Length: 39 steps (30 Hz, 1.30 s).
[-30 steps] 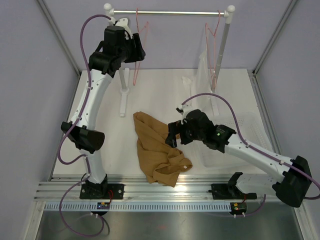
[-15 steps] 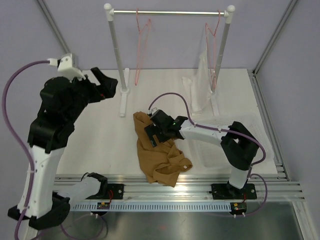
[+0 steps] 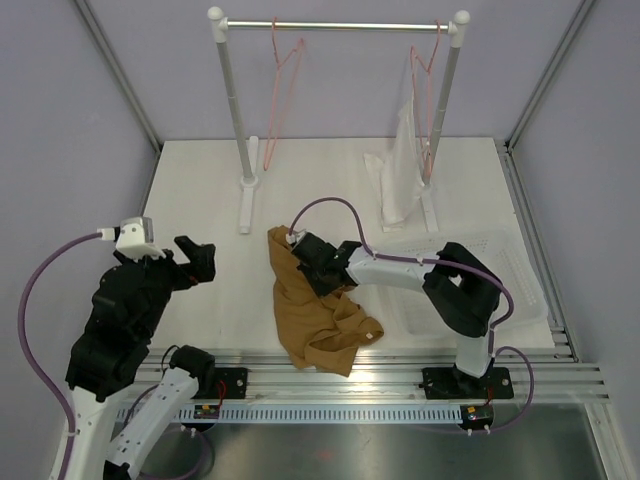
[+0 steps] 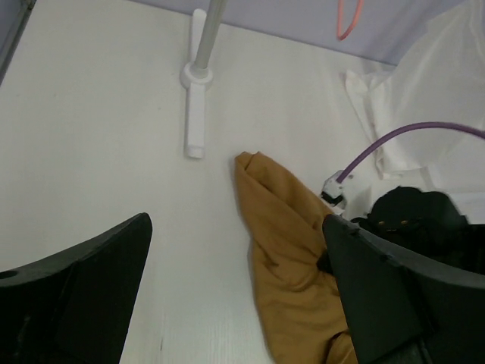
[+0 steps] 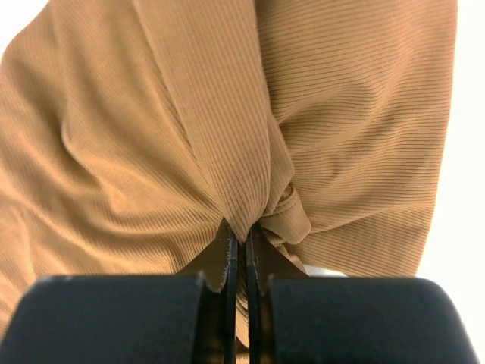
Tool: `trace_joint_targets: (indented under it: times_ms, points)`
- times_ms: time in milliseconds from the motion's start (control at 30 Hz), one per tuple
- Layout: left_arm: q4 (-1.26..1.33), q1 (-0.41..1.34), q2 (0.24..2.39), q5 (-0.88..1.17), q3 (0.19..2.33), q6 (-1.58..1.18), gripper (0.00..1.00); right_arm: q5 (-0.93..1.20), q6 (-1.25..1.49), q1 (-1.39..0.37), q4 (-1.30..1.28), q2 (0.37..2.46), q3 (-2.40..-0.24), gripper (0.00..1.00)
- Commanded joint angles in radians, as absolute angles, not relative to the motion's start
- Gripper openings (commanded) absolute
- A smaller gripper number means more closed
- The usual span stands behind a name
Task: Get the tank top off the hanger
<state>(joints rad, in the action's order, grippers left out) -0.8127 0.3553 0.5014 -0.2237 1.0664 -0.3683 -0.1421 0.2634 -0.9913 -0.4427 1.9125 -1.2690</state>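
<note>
Since the earlier views, the left arm [image 3: 120, 320] has swung down from the rail [image 3: 340, 25] to the near left of the bench [image 3: 200, 190]. The right arm [image 3: 400, 268] has reached leftward onto the tank top [image 3: 318, 318].

Left jaws: released. The fingers [image 4: 76, 288] are spread wide above the bench, left of the garment, and touch nothing.

Right jaws: clenched on a raised fold of the tank top. The right wrist view shows ribbed tan cloth gathered and pinched between the two closed fingers [image 5: 227, 265].

The tank top lies crumpled on the bench near its centre. Its far end points toward the base of the left post [image 3: 247, 185], and its near end lies close to the near edge.

The hanger [image 3: 283, 80] hangs bare on the left part of the rail at the far side, well apart from the tank top. A second pink hanger [image 3: 430, 70] at the right end of the rail carries a white garment [image 3: 403, 170], whose lower end rests on the bench.
</note>
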Motion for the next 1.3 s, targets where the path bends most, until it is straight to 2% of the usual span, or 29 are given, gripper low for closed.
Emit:
trace_joint_targets:
  times_ms: [0,200,400,600,733,933,1100,1267]
  points:
    - [-0.727,0.359,0.404,-0.359,0.929,-0.34,0.99,-0.182,0.261,-1.026,-0.48,1.749,-1.273,0.0]
    - [-0.706,0.354,0.393,-0.408,0.894,-0.365,0.99,-0.357,0.244,-1.029,-0.676,1.487,-1.411,0.0]
    - [-0.718,0.325,0.416,-0.388,0.896,-0.348,0.99,-0.576,0.233,-1.029,-0.877,1.335,-1.635,0.0]
    - [-0.706,0.318,0.385,-0.385,0.887,-0.339,0.99,-0.825,0.277,-1.028,-1.063,1.186,-1.744,0.0]
    - [-0.704,0.314,0.379,-0.39,0.887,-0.337,0.99,-0.917,0.365,-1.028,-1.182,1.073,-1.717,0.0]
    - [-0.701,0.305,0.39,-0.382,0.887,-0.336,0.99,-0.928,0.482,-1.028,-1.256,0.908,-1.568,0.0]
    - [-0.699,0.302,0.396,-0.368,0.887,-0.339,0.99,-0.879,0.586,-1.029,-1.279,0.932,-1.367,0.0]
    - [-0.699,0.299,0.41,-0.354,0.887,-0.339,0.99,-0.882,0.611,-0.973,-1.223,0.976,-1.281,0.0]
